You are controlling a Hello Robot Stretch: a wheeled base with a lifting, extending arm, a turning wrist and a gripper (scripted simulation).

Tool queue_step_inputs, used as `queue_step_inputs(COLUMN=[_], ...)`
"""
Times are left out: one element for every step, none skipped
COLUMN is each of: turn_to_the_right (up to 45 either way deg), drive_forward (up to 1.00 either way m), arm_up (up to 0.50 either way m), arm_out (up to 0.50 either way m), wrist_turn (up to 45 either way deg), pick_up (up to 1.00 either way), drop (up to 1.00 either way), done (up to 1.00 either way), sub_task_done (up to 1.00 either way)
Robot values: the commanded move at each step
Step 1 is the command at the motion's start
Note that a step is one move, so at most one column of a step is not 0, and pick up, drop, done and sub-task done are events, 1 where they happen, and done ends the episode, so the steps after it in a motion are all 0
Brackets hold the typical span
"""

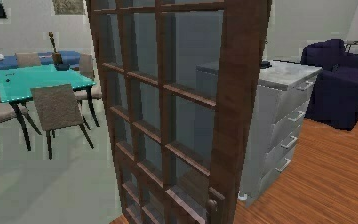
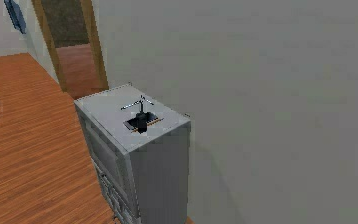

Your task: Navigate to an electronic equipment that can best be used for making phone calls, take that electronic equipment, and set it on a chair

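Gripper [image 2: 138,112] is hanging at the dresser [image 2: 105,104] top, its thin fingers [image 2: 133,104] showing against the pale surface. I cannot tell whether it is grasping anything, since the top is lying right behind it. A small dark blob [image 2: 139,124] is sitting at the gripper's body. It may be the phone, but its shape is too small to be sure, and contact between the two cannot be judged.

Beyond the gripper a bare wall [image 2: 267,80] is rising. Farther off, a doorway [image 2: 72,45] is opening onto wood floor [image 2: 27,140].

Judging by this, the robot is working on the taking step. To do it well:
- the fingers should be going astride the blob, low but not scraping the top;
- the base should be holding its place;
- the lift should be going straight up until the thing is hanging clear, and only then should the arm be drawing in.

Ahead, a paned door [image 1: 177,120] is standing just beside the dresser [image 1: 287,110], near the gripper's reach. A chair [image 1: 59,108] by the teal table [image 1: 27,85] is waiting well apart, and a dark sofa [image 1: 337,80] is lying the other way.
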Motion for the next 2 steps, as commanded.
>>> queue_step_inputs(turn_to_the_right=[0.0, 0.0], drive_forward=[0.00, 0.00], arm_up=[0.50, 0.38], arm_out=[0.00, 0.00], wrist_turn=[0.0, 0.0], pick_up=[0.00, 0.00], drop=[0.00, 0.00], done=[0.00, 0.00], sub_task_done=[0.00, 0.00])
